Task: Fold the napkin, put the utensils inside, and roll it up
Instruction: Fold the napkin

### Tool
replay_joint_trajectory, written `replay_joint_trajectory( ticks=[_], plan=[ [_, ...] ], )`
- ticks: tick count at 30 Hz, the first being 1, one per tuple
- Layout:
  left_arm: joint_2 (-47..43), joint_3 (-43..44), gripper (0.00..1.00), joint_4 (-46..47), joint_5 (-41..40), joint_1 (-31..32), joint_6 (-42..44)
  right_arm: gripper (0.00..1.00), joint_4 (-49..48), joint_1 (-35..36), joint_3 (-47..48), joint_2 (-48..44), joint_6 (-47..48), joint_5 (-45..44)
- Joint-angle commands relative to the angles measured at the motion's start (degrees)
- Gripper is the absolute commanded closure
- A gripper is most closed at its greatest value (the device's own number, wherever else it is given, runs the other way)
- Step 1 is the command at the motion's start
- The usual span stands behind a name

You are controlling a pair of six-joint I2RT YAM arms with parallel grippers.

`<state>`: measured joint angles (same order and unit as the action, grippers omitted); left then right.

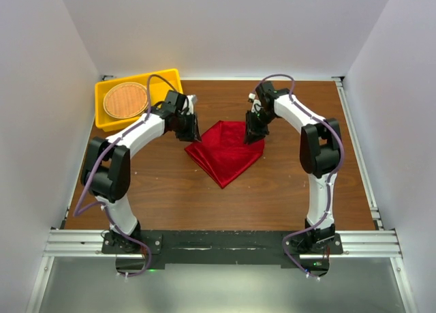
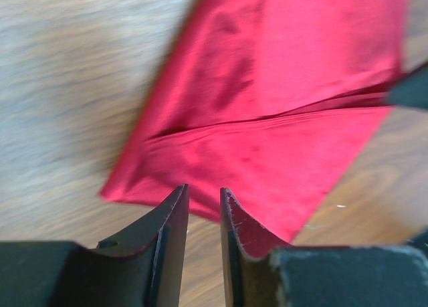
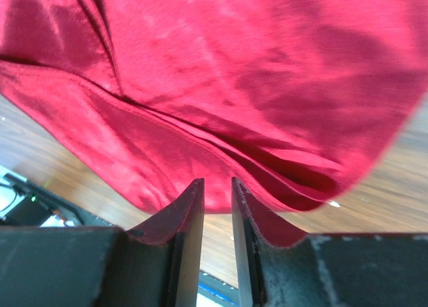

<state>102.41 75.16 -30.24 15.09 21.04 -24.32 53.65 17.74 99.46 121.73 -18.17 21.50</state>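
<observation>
One red napkin (image 1: 225, 153) lies folded in layers at the middle of the wooden table (image 1: 170, 197), flanked by two robot arms. One corner points toward the arms' bases and another toward the far wall. The left arm's fingers (image 2: 172, 220) stand slightly parted with nothing between them. Bare wood shows through the gap, and the napkin's left corner lies just beyond their tips. The right arm's fingers (image 3: 190, 213) are likewise released, a narrow slit between them. They are poised at the napkin's right edge, where the stacked layers of cloth show as separate lips. The left pair does not touch the cloth; whether the right pair does cannot be told.

The overhead view shows open wood on the near side of the napkin, between it and the arms' bases. More open wood runs along the right side as far as the metal rail at the table's edge. The far left corner is taken by one yellow tray (image 1: 102, 118) holding one round woven mat (image 1: 127, 99), and the left arm reaches past it, just beside its near right corner. White walls close in the table on the left, the right and the far side.
</observation>
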Motion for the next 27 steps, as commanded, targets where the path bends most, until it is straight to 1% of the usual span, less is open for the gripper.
replay_joint_trajectory(
  ticks=[1,4,8,13,17,18,21,24,25,26,27],
  plan=[
    [0.8,0.3,0.73,7.4,9.7,0.2,-4.3,0.75,-1.9,0.7,-1.5,0.3,-1.2,1.8],
    [3.3,-1.1,0.74,8.4,9.9,0.2,-4.5,0.76,-2.3,0.6,-3.6,0.3,-0.3,0.0],
    [4.6,-1.7,0.77,6.5,6.1,0.1,-1.9,0.76,-2.3,0.5,-5.1,-0.5,1.1,-2.2],
    [2.1,-3.3,0.78,3.0,0.0,-0.1,2.3,0.76,-2.0,0.3,-8.0,-2.7,2.3,-4.3],
    [0.2,-4.8,0.78,2.1,-2.4,-0.2,4.0,0.76,-2.0,0.4,-8.8,-4.1,2.6,-5.1],
    [0.0,-4.8,0.78,1.9,-2.7,-0.1,4.4,0.75,-2.0,0.5,-8.3,-4.6,2.6,-4.0],
    [-0.5,-4.1,0.77,1.9,-3.0,-0.1,4.2,0.70,-2.1,2.3,-6.2,-6.1,2.9,-3.7],
    [-0.9,-1.5,0.76,0.6,-2.8,-0.1,3.5,0.62,-2.1,5.4,-4.5,-7.6,4.0,-5.7],
    [-1.4,-0.5,0.75,-0.1,-3.0,-0.1,3.1,0.56,-2.7,6.2,-4.5,-9.0,4.3,-6.7],
    [-2.3,-0.3,0.70,-0.2,-3.3,-0.2,2.5,0.53,-3.3,7.7,-5.1,-10.0,4.5,-7.4],
    [-4.6,-0.3,0.68,-0.1,-3.7,-0.3,0.8,0.49,-4.1,8.4,-5.7,-10.9,5.1,-8.1]
  ],
)
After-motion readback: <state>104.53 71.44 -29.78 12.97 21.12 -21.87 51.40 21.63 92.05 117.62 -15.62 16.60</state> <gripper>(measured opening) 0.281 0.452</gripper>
